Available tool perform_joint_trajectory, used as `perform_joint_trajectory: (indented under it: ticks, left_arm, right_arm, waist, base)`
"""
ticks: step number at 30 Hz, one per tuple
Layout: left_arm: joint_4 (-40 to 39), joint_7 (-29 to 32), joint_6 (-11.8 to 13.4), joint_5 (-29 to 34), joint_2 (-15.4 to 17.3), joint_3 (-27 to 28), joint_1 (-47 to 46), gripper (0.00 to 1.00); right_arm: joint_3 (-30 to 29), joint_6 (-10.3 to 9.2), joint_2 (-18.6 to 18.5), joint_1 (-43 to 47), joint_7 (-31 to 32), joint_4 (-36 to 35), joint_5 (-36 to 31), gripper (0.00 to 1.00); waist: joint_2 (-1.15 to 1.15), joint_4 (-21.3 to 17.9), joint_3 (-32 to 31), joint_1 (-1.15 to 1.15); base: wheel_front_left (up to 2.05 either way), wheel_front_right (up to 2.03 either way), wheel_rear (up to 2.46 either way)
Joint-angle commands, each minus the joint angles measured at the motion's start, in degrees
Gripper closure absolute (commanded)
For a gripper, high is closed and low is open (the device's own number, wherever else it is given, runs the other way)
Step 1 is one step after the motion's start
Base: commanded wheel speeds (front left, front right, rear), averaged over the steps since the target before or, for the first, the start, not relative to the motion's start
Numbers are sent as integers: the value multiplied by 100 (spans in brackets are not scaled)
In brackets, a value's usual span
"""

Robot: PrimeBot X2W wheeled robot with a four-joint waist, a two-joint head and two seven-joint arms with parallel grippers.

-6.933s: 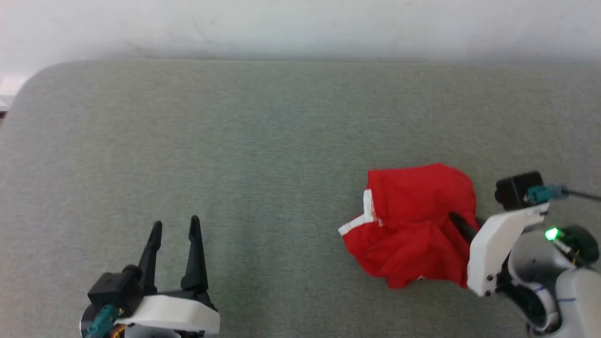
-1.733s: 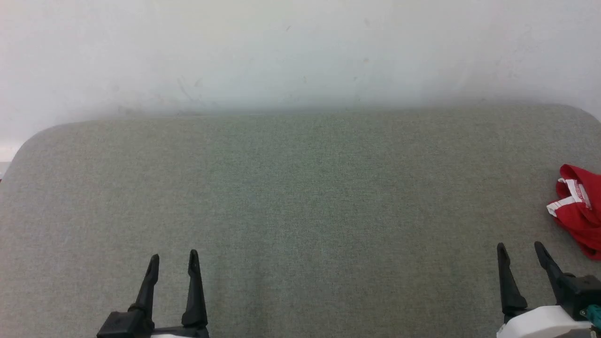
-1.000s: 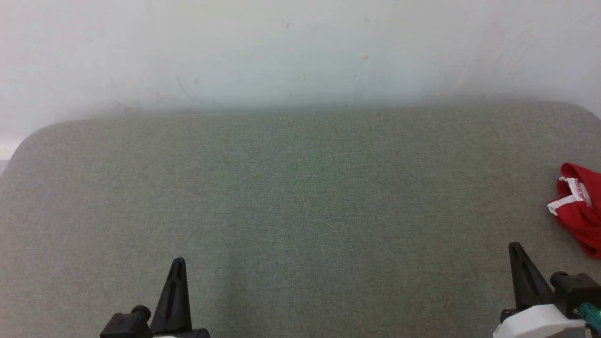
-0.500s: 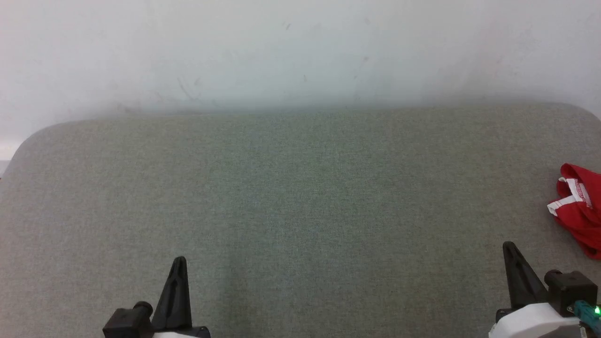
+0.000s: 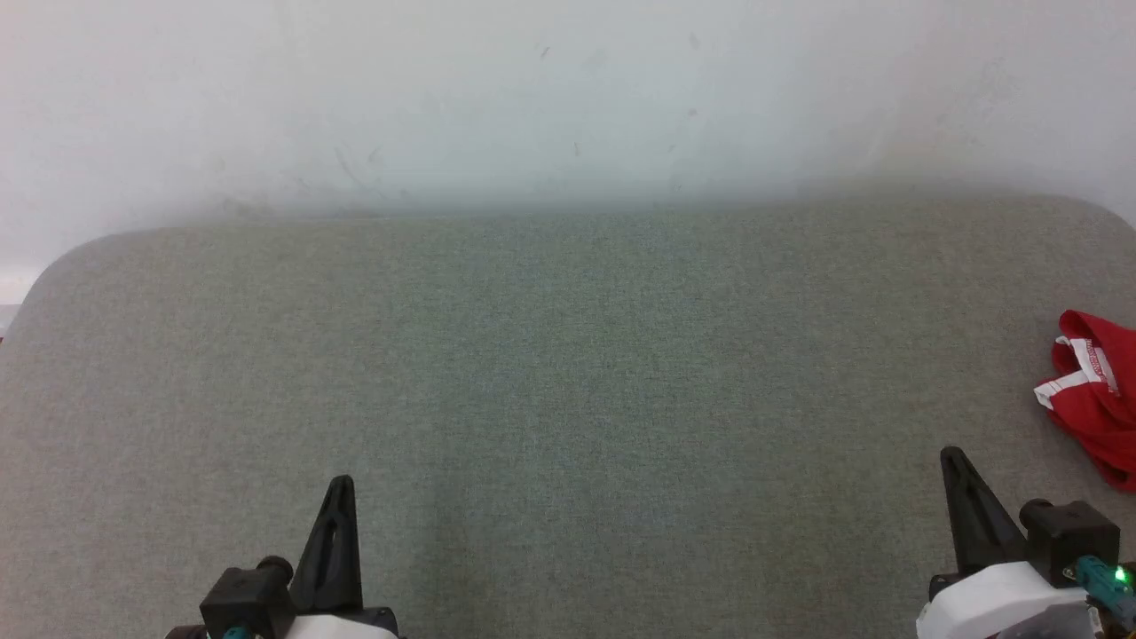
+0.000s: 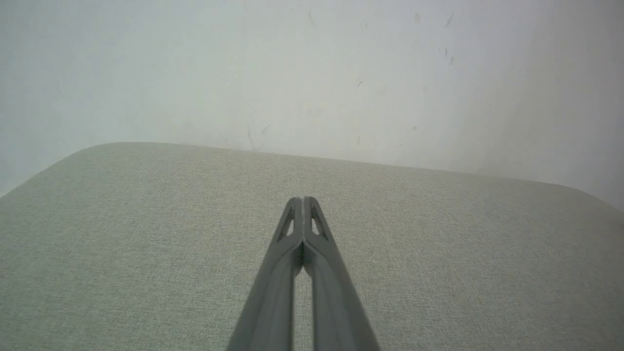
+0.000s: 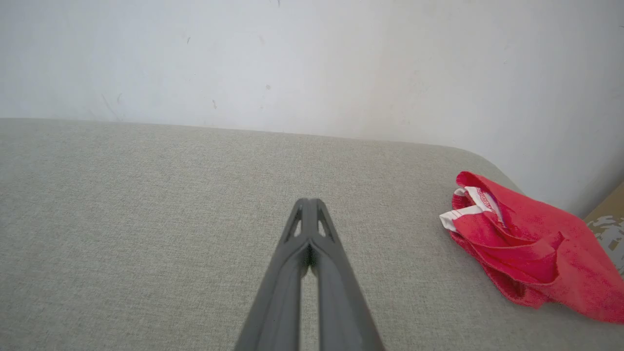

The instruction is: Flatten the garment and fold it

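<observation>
We see a grey padded bench (image 5: 568, 355) against a pale wall (image 5: 568, 89). Crumpled red shorts (image 7: 526, 248) with white trim lie at its right edge, untouched. Our left gripper (image 6: 303, 201) and right gripper (image 7: 308, 201) hover over the near edge, each with its 2 fingers pressed together, holding nothing

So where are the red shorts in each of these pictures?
Head view: shorts crumpled at the far right edge, partly cut off, on the grey pad.
Right wrist view: shorts at the right, near the pad's rounded far corner.
Left wrist view: left gripper, shut, pointing over the pad towards the white wall.
Shared landmark: the pad's far edge against the wall.
</observation>
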Motion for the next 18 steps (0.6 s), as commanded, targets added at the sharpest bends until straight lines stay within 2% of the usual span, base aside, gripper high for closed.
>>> perform_joint_trajectory:
  ticks: [1,18]
  left_arm:
    - [28,41,-45,69,-22,42,-141,100]
    - [58,229,-91,242,-34,93,-290,100]
  right_arm:
    - [35,-3,6,-96,18,-36,1,100]
    - [148,-5,9,-187,122,-90,1,100]
  waist:
    - [0,1,-2,0]
    - [0,4,-19,0]
  base:
    - [0,0,0]
    - [0,0,0]
